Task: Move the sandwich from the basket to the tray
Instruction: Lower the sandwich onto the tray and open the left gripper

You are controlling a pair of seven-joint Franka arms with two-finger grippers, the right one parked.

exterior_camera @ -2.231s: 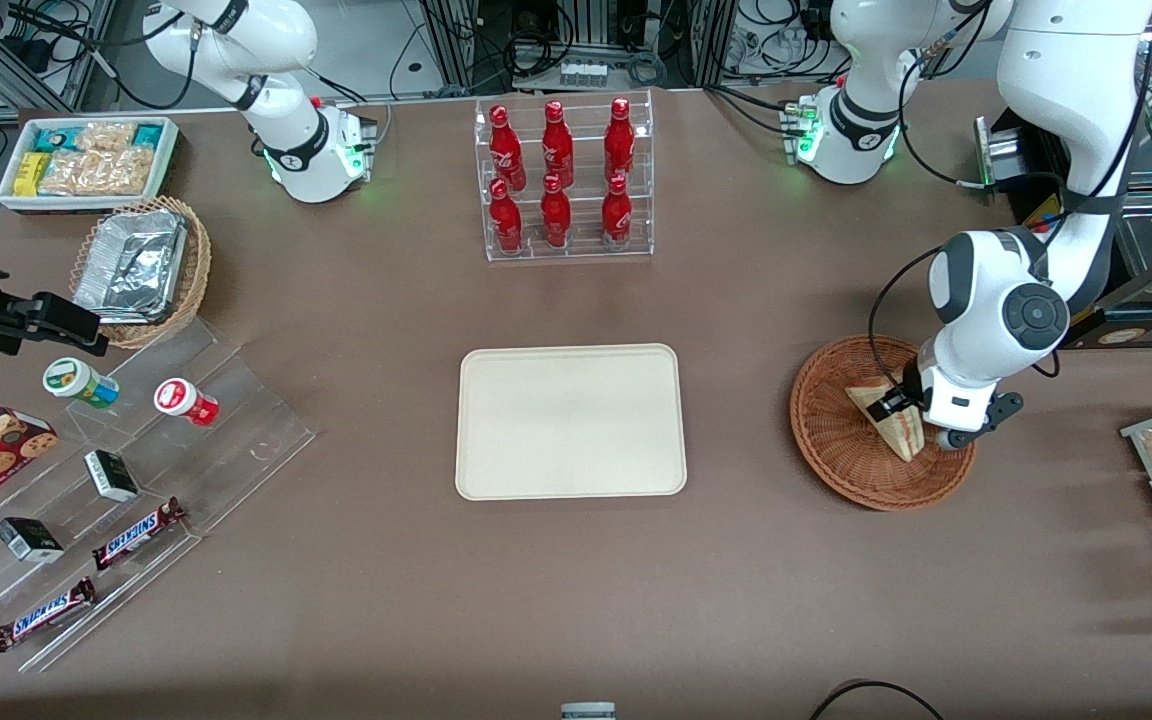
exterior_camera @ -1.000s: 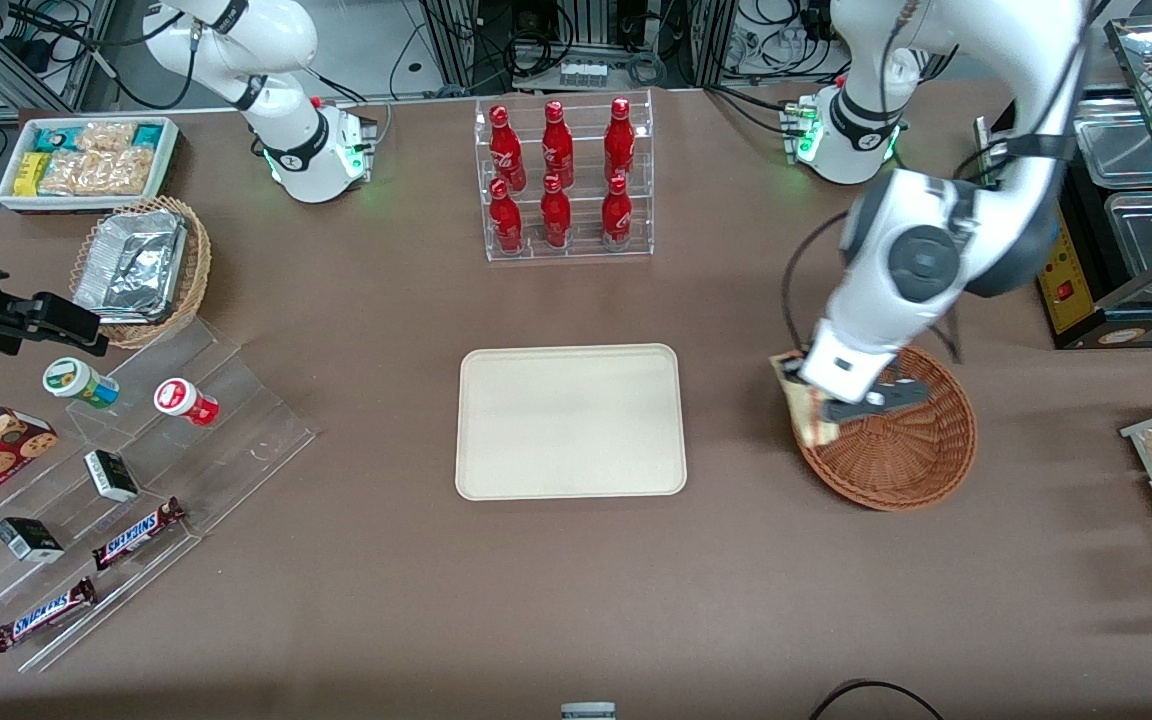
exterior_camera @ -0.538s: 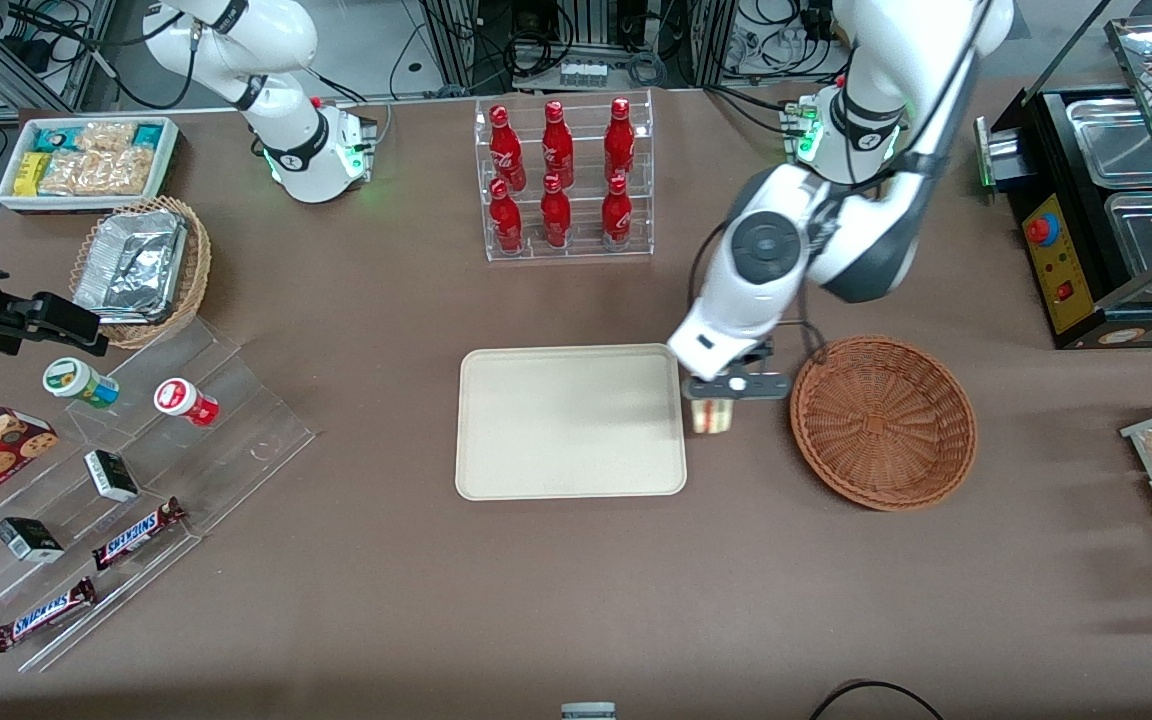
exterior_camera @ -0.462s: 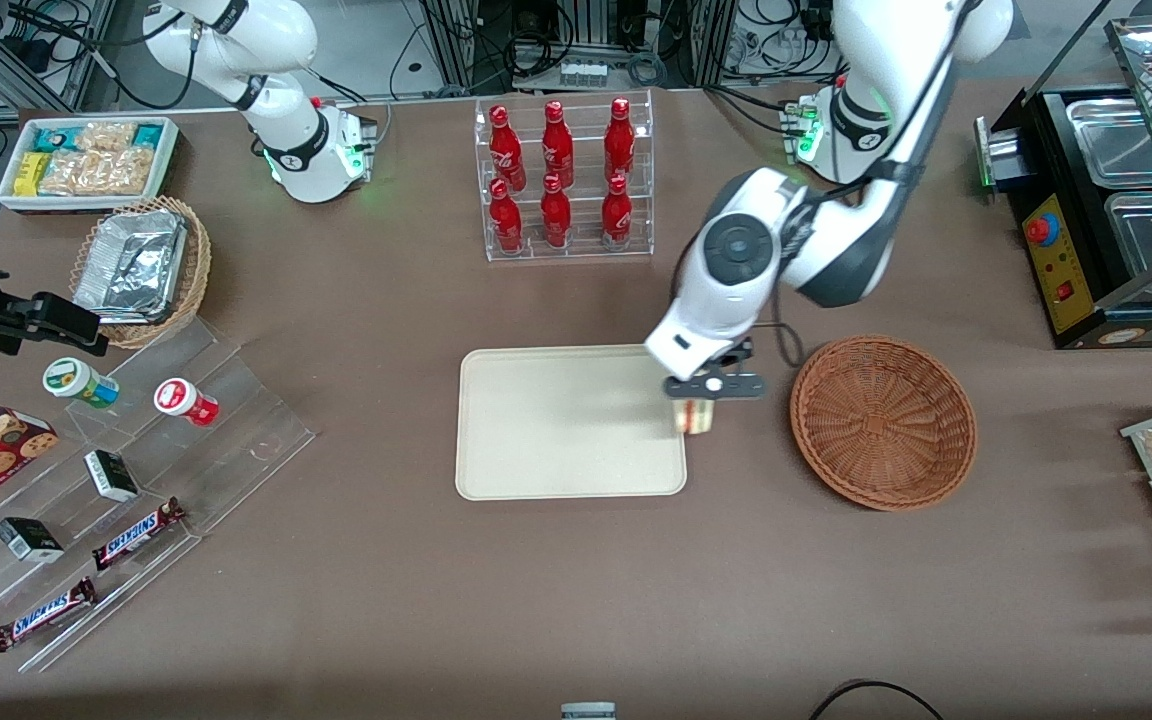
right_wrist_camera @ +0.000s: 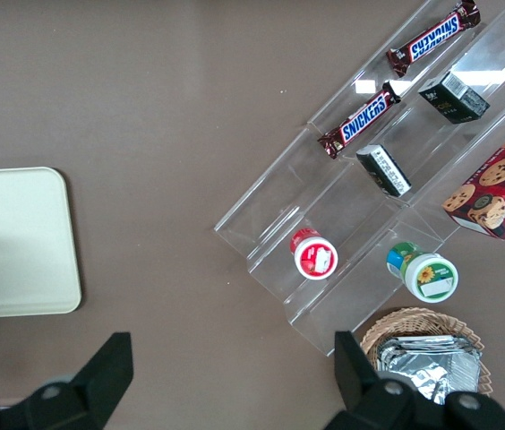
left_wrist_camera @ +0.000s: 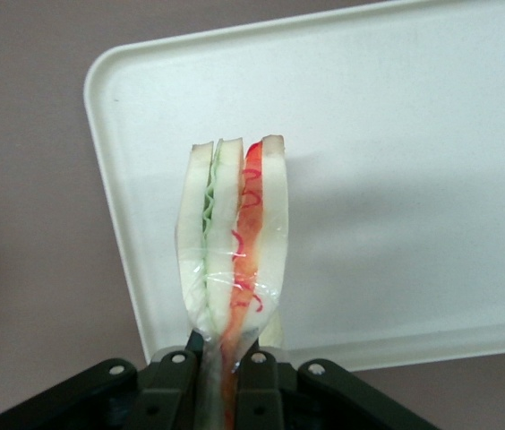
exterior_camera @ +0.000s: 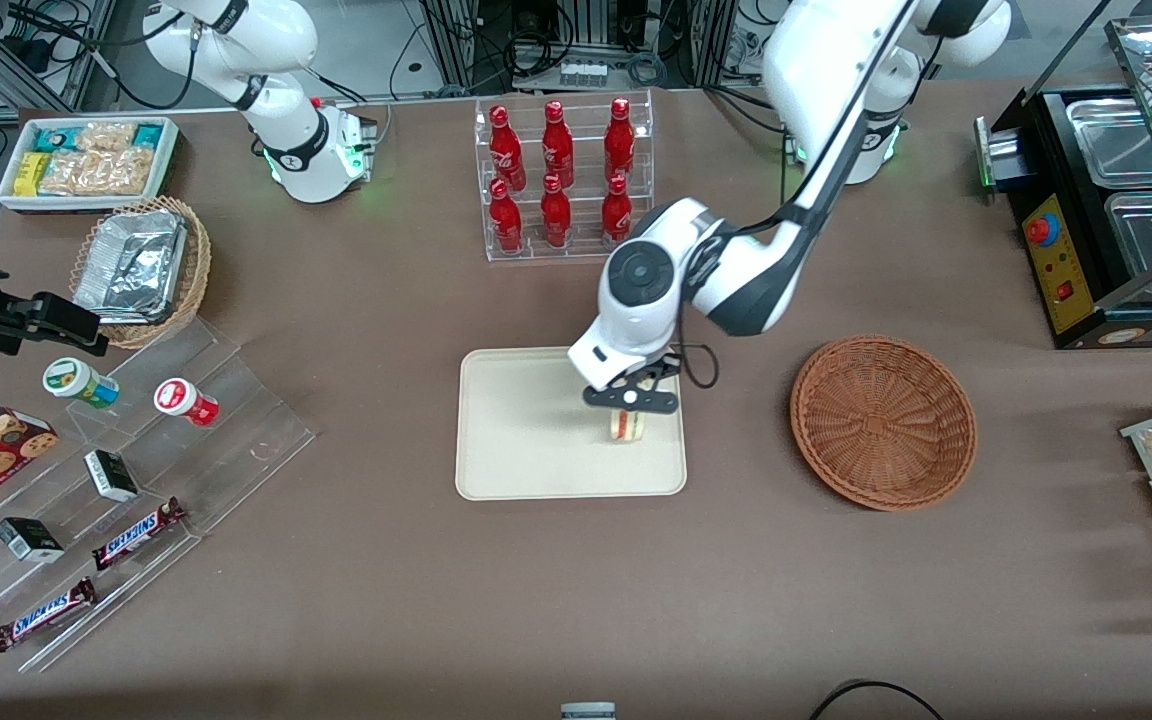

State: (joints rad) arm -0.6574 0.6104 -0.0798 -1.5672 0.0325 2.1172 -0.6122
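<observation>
The smooth cream tray (exterior_camera: 526, 440) with rounded corners lies flat on the matte brown table (exterior_camera: 576, 600). Above its edge nearest the basket, the gripper (exterior_camera: 628, 407) pinches the plastic-wrapped sandwich (left_wrist_camera: 235, 242), a layered wedge of white bread. Toward the working arm's end sits the round woven wicker basket (exterior_camera: 883, 422).

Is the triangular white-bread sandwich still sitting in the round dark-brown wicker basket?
No: the round dark-brown wicker basket holds nothing, and the left gripper grips the triangular white-bread sandwich above the flat cream-beige rectangular tray.
</observation>
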